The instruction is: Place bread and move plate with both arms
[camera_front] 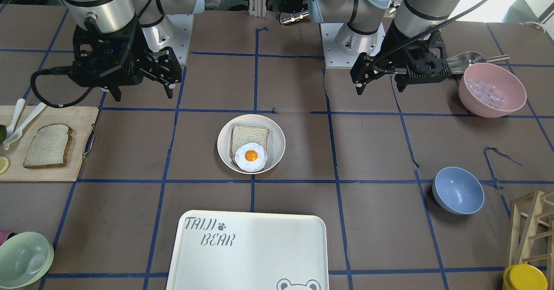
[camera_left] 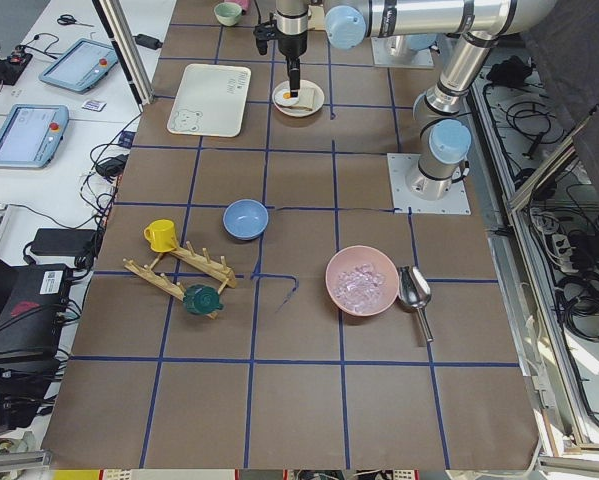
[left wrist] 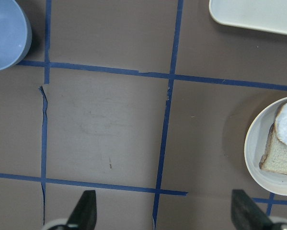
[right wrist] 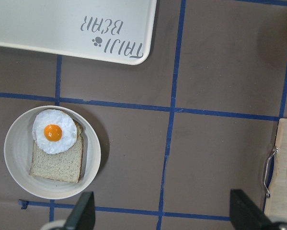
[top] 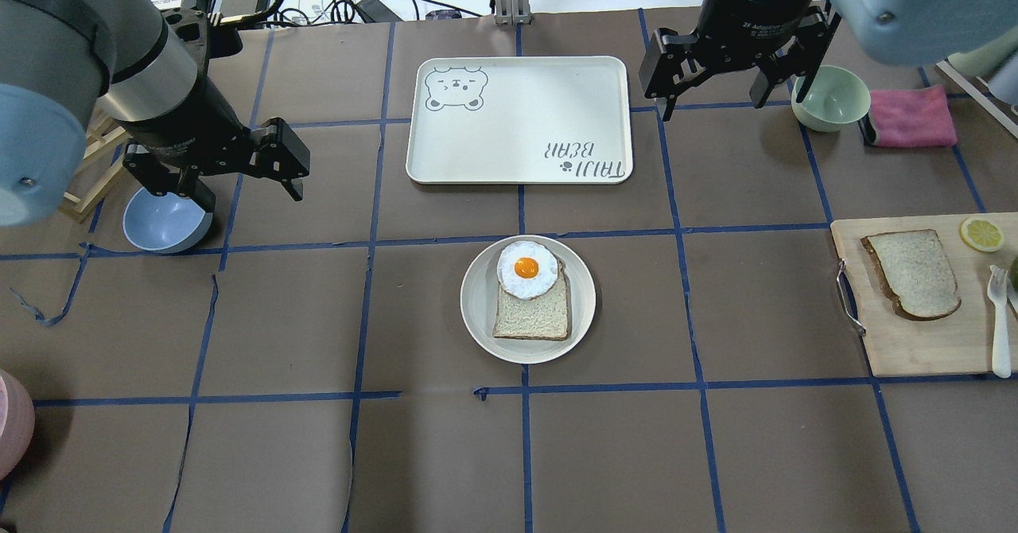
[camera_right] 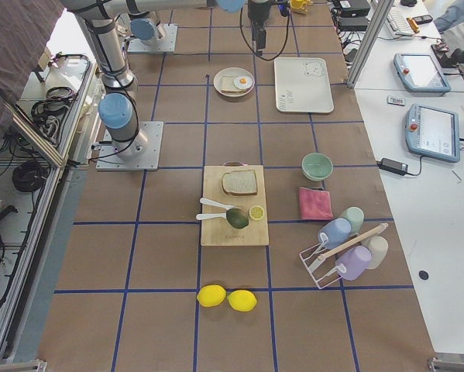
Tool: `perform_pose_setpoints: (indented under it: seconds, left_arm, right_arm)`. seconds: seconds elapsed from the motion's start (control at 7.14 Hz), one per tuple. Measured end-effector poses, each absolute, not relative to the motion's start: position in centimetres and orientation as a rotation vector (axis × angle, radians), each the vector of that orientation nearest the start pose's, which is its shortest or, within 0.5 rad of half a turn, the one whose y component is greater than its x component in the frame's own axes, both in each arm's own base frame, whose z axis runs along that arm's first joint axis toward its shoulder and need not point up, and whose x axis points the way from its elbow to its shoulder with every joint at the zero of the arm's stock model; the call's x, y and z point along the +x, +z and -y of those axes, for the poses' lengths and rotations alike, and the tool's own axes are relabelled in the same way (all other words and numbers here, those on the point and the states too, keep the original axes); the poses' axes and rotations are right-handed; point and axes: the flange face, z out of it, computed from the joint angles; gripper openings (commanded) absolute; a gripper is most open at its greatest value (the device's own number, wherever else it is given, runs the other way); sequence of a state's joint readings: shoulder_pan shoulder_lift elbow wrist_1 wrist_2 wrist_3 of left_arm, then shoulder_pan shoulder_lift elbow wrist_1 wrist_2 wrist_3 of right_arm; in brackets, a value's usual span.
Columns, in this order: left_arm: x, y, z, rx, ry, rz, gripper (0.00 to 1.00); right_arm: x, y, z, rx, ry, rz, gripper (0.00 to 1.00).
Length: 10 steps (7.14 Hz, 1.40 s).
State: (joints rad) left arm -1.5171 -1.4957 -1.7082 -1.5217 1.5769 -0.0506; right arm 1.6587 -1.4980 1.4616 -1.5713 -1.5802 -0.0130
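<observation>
Where the bread point(top: 913, 273) lies: flat on the wooden cutting board point(top: 915, 350) at the counter's right end, well apart from the plate point(top: 477, 302).
Plate: mid-counter, just on the robot's side of the TAIJI BEAR tray point(top: 517, 79). It already holds a paler slice point(top: 533, 318) with a fried egg point(top: 526, 269) on the end toward the operators' edge.
Right fingers point(top: 660, 79): spread wide with nothing between them, raised over the counter between plate and board, toward the operators' edge.
Left fingers point(top: 282, 159): likewise apart and empty, up by the blue bowl point(top: 159, 227) toward the left end.
Bearing: from the right fingers the bread sits out toward the right end and back toward the robot's edge.
Nearer arm: plainly the right; the left would have to cross over the plate.
Long axis: roughly from the operators' edge to the robot's edge, a little skewed. The rounded end looks to point at the robot's edge.
Count: two slices (one dark-crusted, one pale), one plate, one egg, one tray, one board, two arms.
</observation>
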Motion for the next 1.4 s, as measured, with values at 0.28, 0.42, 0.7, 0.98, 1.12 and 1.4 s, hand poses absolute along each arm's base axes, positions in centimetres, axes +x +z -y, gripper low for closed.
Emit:
perform_pose_setpoints:
  seconds: [0.28,0.42,0.7,0.98,1.12,1.4]
  left_arm:
    - [-10.8,46.1,46.4,-0.16,0.022,-3.13,1.0]
    - [-10.8,46.1,46.4,-0.151,0.023,-3.131,1.0]
    - [-10.7,46.0,46.5,-0.14,0.024,-3.133,1.0]
    - [-10.8,46.0,46.4,-0.138,0.027,-3.133,1.0]
    - [-10.8,46.0,46.4,-0.136,0.025,-3.134,1.0]
    - [-10.7,46.1,46.4,-0.123,0.025,-3.135,1.0]
  right_arm:
    - [17.5,50.4,51.2,-0.15,-0.049,-3.153,1.0]
    - [17.4,50.4,51.2,-0.143,-0.049,-3.153,1.0]
    - [16.7,50.1,51.6,-0.11,-0.04,-3.154,1.0]
    - [16.1,50.2,51.7,-0.092,-0.046,-3.162,1.0]
    - [16.0,50.4,51.6,-0.086,-0.069,-3.162,1.0]
    - [16.1,50.0,51.8,-0.064,-0.071,-3.162,1.0]
